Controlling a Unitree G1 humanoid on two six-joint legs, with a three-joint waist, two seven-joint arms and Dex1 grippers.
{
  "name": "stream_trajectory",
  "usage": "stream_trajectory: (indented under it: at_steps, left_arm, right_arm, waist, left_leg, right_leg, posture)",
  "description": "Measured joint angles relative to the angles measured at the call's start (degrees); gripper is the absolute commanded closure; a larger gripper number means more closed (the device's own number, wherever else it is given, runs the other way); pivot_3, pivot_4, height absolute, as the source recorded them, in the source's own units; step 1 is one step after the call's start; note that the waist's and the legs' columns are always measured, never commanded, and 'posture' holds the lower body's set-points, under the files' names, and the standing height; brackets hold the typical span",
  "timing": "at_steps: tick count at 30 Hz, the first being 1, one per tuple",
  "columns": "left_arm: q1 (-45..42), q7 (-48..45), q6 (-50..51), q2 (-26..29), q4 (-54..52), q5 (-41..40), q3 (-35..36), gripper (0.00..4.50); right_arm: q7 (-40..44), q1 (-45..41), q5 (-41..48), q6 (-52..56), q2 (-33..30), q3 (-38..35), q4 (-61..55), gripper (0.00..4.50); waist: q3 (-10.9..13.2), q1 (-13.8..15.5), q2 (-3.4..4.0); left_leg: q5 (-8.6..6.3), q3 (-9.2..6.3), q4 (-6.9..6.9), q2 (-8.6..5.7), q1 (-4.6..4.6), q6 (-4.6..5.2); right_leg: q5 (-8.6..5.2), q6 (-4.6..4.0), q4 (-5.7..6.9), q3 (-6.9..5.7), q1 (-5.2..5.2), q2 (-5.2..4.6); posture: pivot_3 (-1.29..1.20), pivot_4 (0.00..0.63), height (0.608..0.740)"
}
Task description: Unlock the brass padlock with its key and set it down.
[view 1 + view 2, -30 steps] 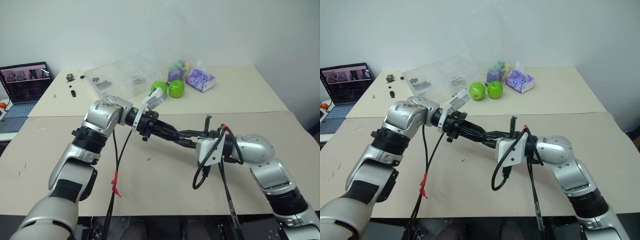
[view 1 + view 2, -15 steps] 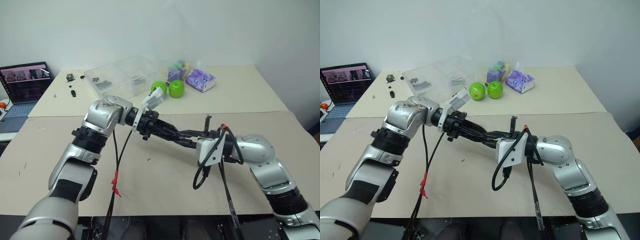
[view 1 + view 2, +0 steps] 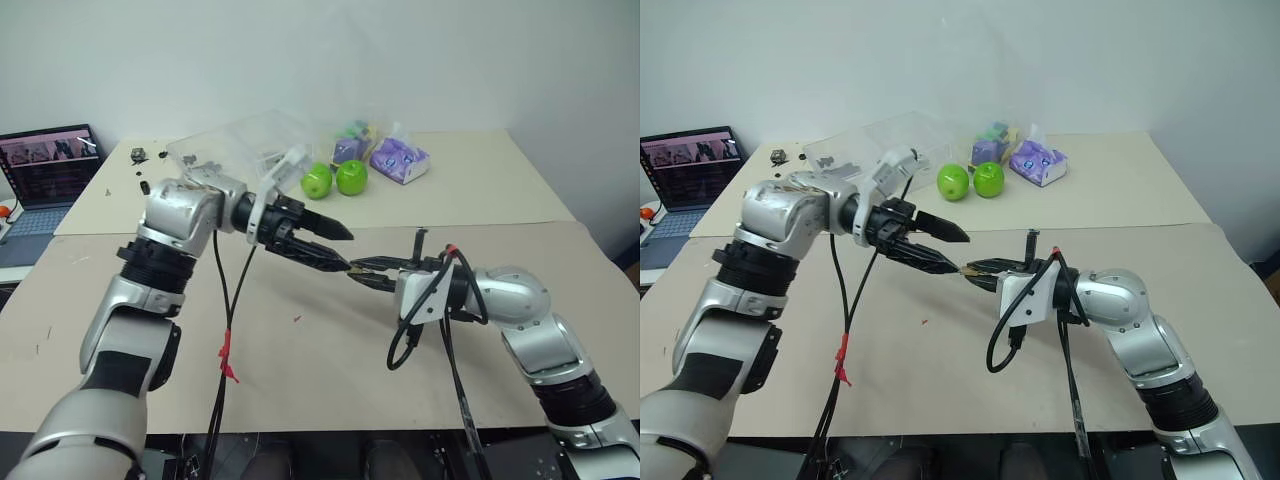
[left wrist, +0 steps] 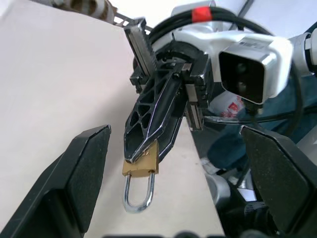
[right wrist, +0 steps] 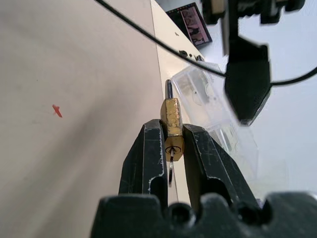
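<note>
Laptop point(image 3: 45, 165), lid up and screen lit, beyond the far-left corner of the tabletop point(image 3: 500, 215), on a separate surface. Small dark parts point(image 3: 140, 155) lie near the far-left corner of the tabletop. Clear plastic compartment box point(image 3: 235, 145), at the far edge, left of centre. Left gripper point(image 3: 345, 250), above the middle of the tabletop, fingers spread wide and grasping nothing; it points toward the right gripper, its lower fingertip close to the padlock, contact not discernible. Small red speck point(image 3: 297, 319) on the tabletop, toward the near edge, below the left gripper. Two green apples point(image 3: 336, 179), side by side near the far edge, right of the box. Purple packets point(image 3: 398, 157), just right of the apples, with a second purple-and-green bundle point(image 3: 349, 143) behind them.

Brass padlock point(image 4: 140, 165), held in the air above the middle of the tabletop, between the two grippers; its silvery shackle point(image 4: 138, 196) projects free from the body. The keyhole end point(image 5: 173, 148) sits between the gripper's fingers, with a thin metal piece at the keyhole. Right gripper point(image 3: 362, 272), clenched on the padlock's brass body, pointing toward the left gripper.
</note>
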Motion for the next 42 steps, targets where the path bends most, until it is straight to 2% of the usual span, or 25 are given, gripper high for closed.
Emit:
stream_trajectory:
  at_steps: [9,14,19,22,24,31,32,42]
  left_arm:
    - [-3.5,11.3,-10.4,0.1,13.3,5.6,5.8,0.06]
    - [2.9,14.1,-17.1,-0.3,9.9,7.5,6.7,0.06]
    - [9.1,14.2,-15.7,-1.6,2.1,6.4,6.4,0.06]
    - [10.4,14.4,-14.0,-2.0,-1.4,5.9,6.1,0.78]
    - [10.8,14.3,-13.2,-2.0,-2.6,5.7,6.1,1.48]
    - [11.1,14.0,-11.9,-2.1,-3.6,4.7,5.9,4.27]
    - [11.1,14.1,-11.9,-2.1,-3.7,4.6,5.9,4.46]
    - [12.2,15.0,-10.0,-4.5,-7.6,3.7,4.8,4.46]
  right_arm:
    - [0.3,0.3,3.3,0.8,-1.5,-2.1,2.2,4.38]
    - [0.8,0.3,4.8,2.4,-2.4,-2.2,1.6,4.38]
    - [0.9,0.3,5.2,3.1,-2.4,-2.2,0.7,4.38]
    - [0.8,0.3,5.2,3.7,-2.4,-2.1,0.2,4.38]
    - [0.8,0.3,5.2,3.9,-2.3,-2.1,0.2,4.38]
    - [0.8,0.3,5.1,4.1,-2.3,-2.1,0.2,4.38]
    - [0.8,0.3,5.1,4.1,-2.3,-2.1,0.2,4.38]
    - [0.8,0.3,5.0,4.1,-2.3,-2.0,0.2,4.38]
  waist:
    - [0.0,-0.3,-0.04]
    - [0.0,-0.4,-0.02]
    - [0.0,-0.4,-0.04]
    - [0.0,-0.3,-0.03]
    - [0.0,-0.3,-0.03]
    - [0.0,-0.5,-0.03]
    - [0.0,-0.5,-0.03]
    - [0.0,-0.5,-0.04]
  left_leg:
    - [0.00,0.00,-0.02,-0.01,-0.02,-0.01]
    - [0.01,0.00,-0.04,0.01,0.00,-0.01]
    - [0.01,0.00,-0.01,0.00,-0.02,-0.01]
    - [0.00,0.00,-0.01,0.00,-0.01,-0.01]
    - [0.00,0.00,-0.02,0.00,-0.01,-0.01]
    - [0.00,0.00,-0.02,0.00,0.00,-0.01]
    - [0.00,0.00,-0.02,0.00,0.00,-0.01]
    - [0.00,0.00,-0.02,0.01,0.00,-0.01]
  right_leg:
    - [0.00,0.00,-0.01,0.02,-0.02,-0.01]
    - [0.01,-0.01,0.02,0.06,-0.03,-0.02]
    - [0.01,-0.01,0.03,0.06,-0.04,-0.02]
    - [0.01,-0.01,0.03,0.05,-0.03,-0.02]
    - [0.01,-0.01,0.03,0.05,-0.03,-0.02]
    - [0.01,-0.01,0.02,0.05,-0.03,-0.02]
    - [0.01,-0.01,0.02,0.05,-0.03,-0.02]
    - [0.01,-0.01,0.02,0.06,-0.02,-0.02]
  posture:
    - [0.00,0.150,0.740]
    - [0.00,0.150,0.740]
    - [0.00,0.150,0.740]
    - [0.00,0.150,0.740]
    - [0.00,0.150,0.740]
    - [0.00,0.150,0.740]
    - [0.00,0.150,0.740]
    - [0.00,0.150,0.740]
